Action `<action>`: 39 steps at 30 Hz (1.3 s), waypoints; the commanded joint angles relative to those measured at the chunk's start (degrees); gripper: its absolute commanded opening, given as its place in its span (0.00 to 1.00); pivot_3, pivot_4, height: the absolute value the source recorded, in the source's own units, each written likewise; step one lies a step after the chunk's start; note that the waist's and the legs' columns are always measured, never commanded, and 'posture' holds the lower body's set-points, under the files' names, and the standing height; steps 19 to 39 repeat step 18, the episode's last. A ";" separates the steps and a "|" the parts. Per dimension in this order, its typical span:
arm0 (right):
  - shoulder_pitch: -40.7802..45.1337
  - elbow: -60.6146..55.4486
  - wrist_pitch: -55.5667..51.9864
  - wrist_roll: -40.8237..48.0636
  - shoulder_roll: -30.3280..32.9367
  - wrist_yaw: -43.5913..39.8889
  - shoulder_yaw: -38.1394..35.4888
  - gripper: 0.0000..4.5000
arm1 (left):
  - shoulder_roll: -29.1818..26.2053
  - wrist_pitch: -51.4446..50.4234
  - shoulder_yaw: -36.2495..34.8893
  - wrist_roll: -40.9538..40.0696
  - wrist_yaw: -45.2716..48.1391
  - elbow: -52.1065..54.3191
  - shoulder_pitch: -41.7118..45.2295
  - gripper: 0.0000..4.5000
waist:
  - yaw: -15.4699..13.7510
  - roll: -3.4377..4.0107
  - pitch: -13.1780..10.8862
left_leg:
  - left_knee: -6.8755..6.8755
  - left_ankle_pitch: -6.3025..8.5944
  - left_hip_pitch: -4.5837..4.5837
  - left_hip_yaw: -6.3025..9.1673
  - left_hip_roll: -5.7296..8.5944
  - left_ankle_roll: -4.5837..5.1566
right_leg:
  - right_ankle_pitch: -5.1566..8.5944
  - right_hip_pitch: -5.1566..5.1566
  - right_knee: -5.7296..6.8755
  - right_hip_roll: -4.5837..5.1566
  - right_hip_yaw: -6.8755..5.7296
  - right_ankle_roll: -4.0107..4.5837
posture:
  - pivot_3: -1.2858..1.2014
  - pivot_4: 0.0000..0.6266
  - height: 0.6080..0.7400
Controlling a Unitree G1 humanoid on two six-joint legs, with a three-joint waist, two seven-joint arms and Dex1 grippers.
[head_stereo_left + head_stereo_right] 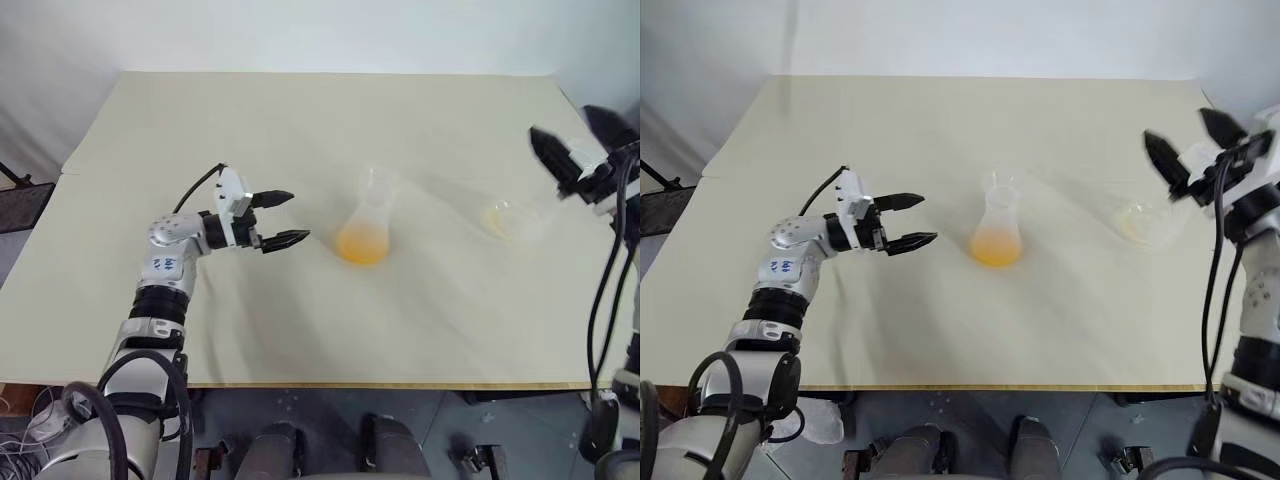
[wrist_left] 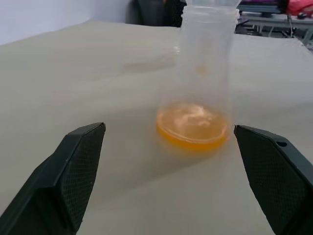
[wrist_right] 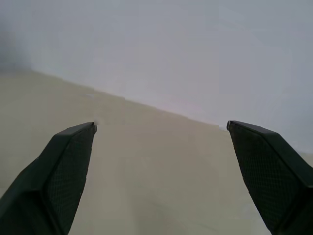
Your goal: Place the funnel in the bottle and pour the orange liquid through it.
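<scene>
Bottle (image 1: 368, 222) just beside left end effector (image 1: 285, 219).

Upright bottle (image 1: 367, 222) (orange liquid (image 1: 362, 243) inside), funnel perhaps atop.

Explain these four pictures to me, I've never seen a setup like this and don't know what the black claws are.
It's a two-armed robot at a beige table. Two pictures come from cameras on its head, looking down over its arms. The other two come from a camera on each wrist, looking out between that arm's two black fingers. Each pair of fingers is a tool for grasping. The left tool is open beside the bottle, which stands upright with orange liquid at its bottom. The right tool is open, raised near the table's right edge. Below it is a clear cup. Neither tool holds anything.
</scene>
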State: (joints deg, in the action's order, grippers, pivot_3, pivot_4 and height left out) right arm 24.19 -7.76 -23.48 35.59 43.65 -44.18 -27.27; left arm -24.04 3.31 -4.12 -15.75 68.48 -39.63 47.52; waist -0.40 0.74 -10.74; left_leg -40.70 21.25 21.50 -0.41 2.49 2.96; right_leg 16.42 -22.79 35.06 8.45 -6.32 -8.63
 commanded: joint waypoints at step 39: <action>-30.70 -3.62 13.13 -2.87 2.36 -23.26 0.53 1.00 | -9.04 0.74 -4.11 -5.34 12.69 3.45 -8.29 1.00 | -0.97 -0.06 -0.01 | -0.23 0.06 -0.28 -0.14 -0.05 0.07 | -0.05 0.35 -0.13 -0.01 0.07 -0.08 | 0.52 0.24 1.00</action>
